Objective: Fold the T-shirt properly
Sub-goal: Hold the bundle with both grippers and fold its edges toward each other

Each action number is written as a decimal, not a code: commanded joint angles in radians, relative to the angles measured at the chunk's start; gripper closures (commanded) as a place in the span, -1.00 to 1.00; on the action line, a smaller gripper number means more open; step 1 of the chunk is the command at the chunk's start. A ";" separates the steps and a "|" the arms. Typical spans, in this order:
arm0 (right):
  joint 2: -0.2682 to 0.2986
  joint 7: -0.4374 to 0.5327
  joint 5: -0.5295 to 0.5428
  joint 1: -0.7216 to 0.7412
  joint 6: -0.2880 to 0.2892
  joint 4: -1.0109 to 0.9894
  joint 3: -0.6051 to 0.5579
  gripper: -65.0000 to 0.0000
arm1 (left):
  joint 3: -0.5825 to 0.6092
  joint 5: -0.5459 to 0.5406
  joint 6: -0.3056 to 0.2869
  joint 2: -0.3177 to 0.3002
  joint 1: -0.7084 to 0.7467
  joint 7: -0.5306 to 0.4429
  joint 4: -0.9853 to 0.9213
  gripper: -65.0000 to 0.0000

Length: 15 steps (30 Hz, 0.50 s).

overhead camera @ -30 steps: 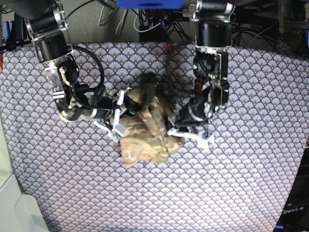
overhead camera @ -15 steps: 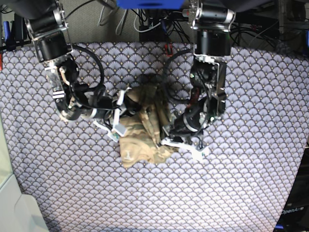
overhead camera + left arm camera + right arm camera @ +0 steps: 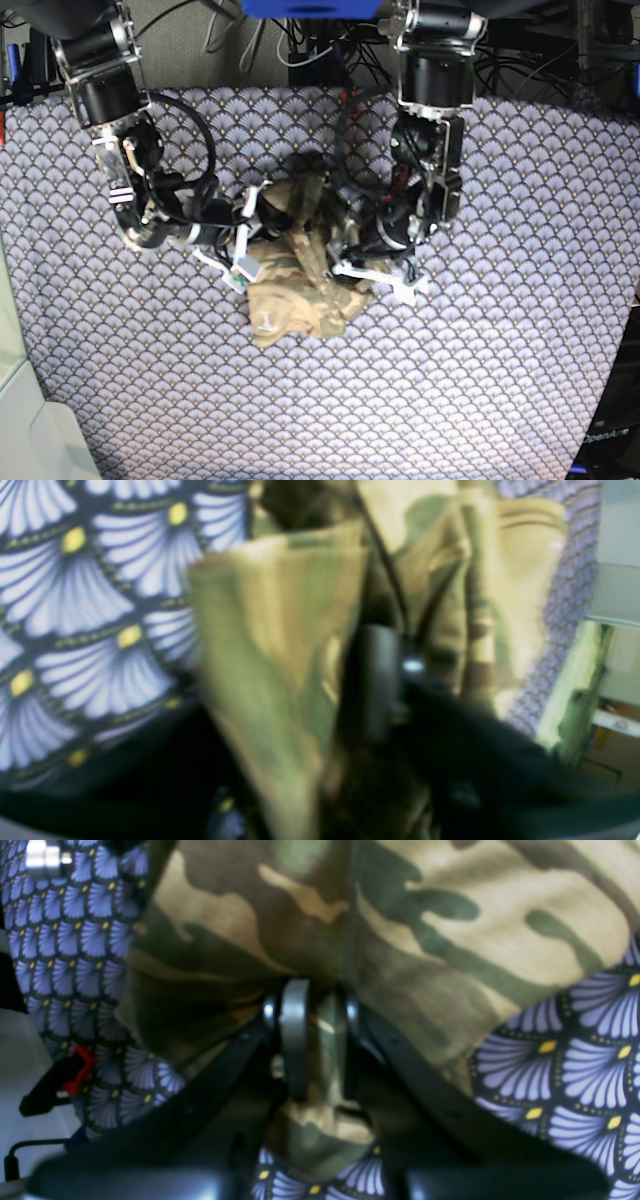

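The camouflage T-shirt (image 3: 295, 290) lies bunched in a small heap at the middle of the purple scallop table cloth (image 3: 480, 380). My right gripper (image 3: 245, 237) is at the heap's left side, and in its wrist view it (image 3: 322, 1040) is shut on a fold of the T-shirt (image 3: 400, 915). My left gripper (image 3: 352, 268) presses into the heap's right edge. Its wrist view is blurred: one dark finger (image 3: 375, 680) stands apart, with a loose fold of the T-shirt (image 3: 270, 645) to its left. The other finger is hidden by cloth.
Cables and equipment (image 3: 310, 50) run along the table's far edge. A white bin (image 3: 40, 440) sits at the lower left corner. A dark box (image 3: 610, 440) stands at the lower right. Both arms reach in from the back.
My left arm has swung left, pushing the T-shirt's right side in over the heap, and its jaws have come apart. My right gripper has kept its hold and place.
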 commanded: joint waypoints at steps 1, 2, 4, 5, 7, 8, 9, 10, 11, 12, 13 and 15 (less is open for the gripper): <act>0.008 -0.044 -0.041 0.005 -0.004 0.001 0.001 0.65 | 0.008 -0.001 -0.008 0.008 -0.023 -0.007 0.011 -0.05; 0.008 -0.044 -0.041 0.005 -0.004 0.001 0.001 0.65 | 0.008 -0.001 -0.009 0.008 -0.023 -0.009 0.011 -0.15; 0.008 -0.044 -0.041 0.005 -0.004 0.001 0.001 0.65 | 0.009 -0.004 -0.015 0.008 -0.027 -0.007 0.011 -0.18; 0.008 -0.044 -0.041 0.005 -0.004 0.001 0.001 0.65 | 0.017 -0.004 -0.031 0.008 -0.027 -0.006 0.013 -0.18; 0.008 -0.044 -0.041 0.005 -0.004 0.001 0.001 0.65 | 0.029 -0.004 -0.061 0.008 -0.022 -0.009 0.022 -0.18; 0.008 -0.044 -0.041 0.005 -0.004 0.001 0.001 0.65 | 0.028 -0.004 -0.069 0.008 -0.022 -0.004 0.023 -0.18; 0.008 -0.044 -0.041 0.005 -0.004 0.001 0.001 0.65 | 0.028 -0.004 -0.071 0.008 -0.022 -0.003 0.023 -0.18; 0.008 -0.044 -0.041 0.005 -0.004 0.001 0.001 0.65 | 0.028 -0.004 -0.072 0.008 -0.020 -0.001 0.023 -0.18; 0.008 -0.044 -0.041 0.005 -0.004 0.001 0.001 0.65 | 0.028 -0.004 -0.072 0.008 -0.020 -0.001 0.023 -0.18; 0.008 -0.044 -0.041 0.005 -0.004 0.001 0.001 0.65 | 0.028 -0.004 -0.069 0.008 -0.019 0.000 0.023 -0.18; 0.008 -0.044 -0.041 0.005 -0.004 0.001 0.001 0.65 | 0.028 -0.004 -0.069 0.008 -0.010 0.002 0.023 -0.18; 0.008 -0.044 -0.041 0.005 -0.004 0.001 0.001 0.65 | 0.020 -0.004 -0.069 0.008 0.021 0.016 0.056 -0.18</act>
